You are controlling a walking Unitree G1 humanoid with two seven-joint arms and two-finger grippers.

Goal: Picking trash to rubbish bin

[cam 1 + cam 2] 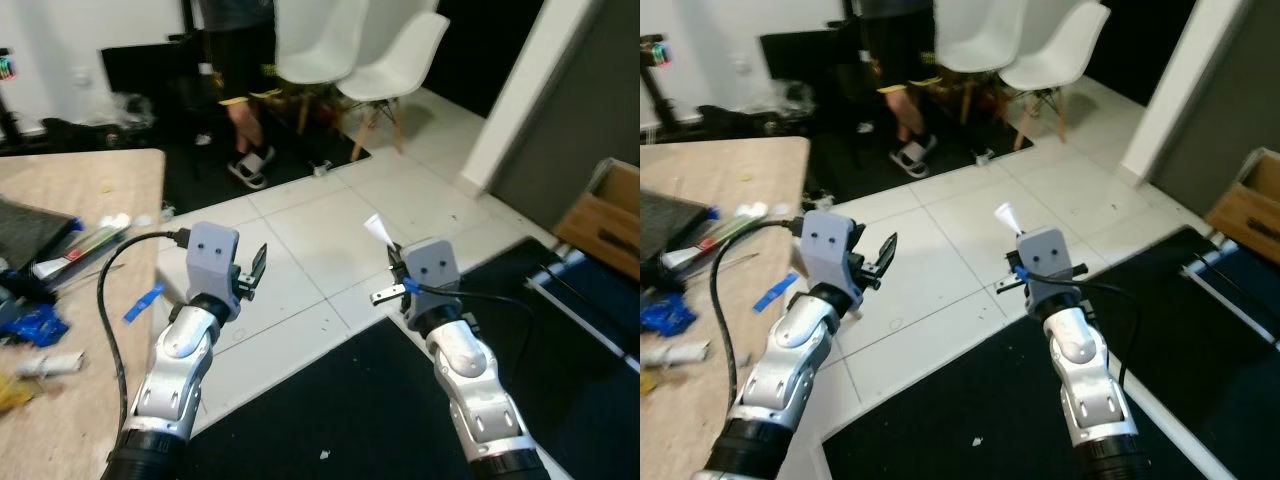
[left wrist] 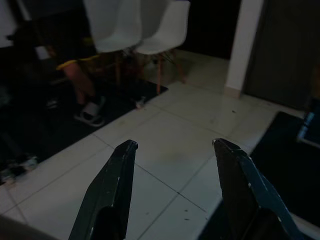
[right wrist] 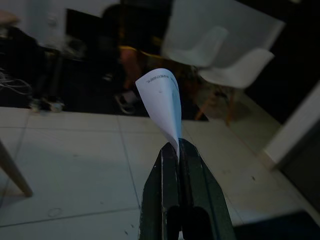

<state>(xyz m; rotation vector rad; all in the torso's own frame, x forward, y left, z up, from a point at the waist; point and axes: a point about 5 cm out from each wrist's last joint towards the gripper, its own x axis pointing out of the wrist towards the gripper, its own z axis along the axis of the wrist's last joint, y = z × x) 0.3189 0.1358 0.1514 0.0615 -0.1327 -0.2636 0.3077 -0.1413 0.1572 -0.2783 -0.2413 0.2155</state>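
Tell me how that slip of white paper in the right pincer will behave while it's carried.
The paper slip curls over above the right pincer, so it's probably floppy and very light. Pinched only at one edge, it could flutter or slide free.

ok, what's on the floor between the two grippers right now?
Nothing but bare white floor tiles between the open left gripper and the right gripper, which is shut on a paper scrap; the left eye view shows it.
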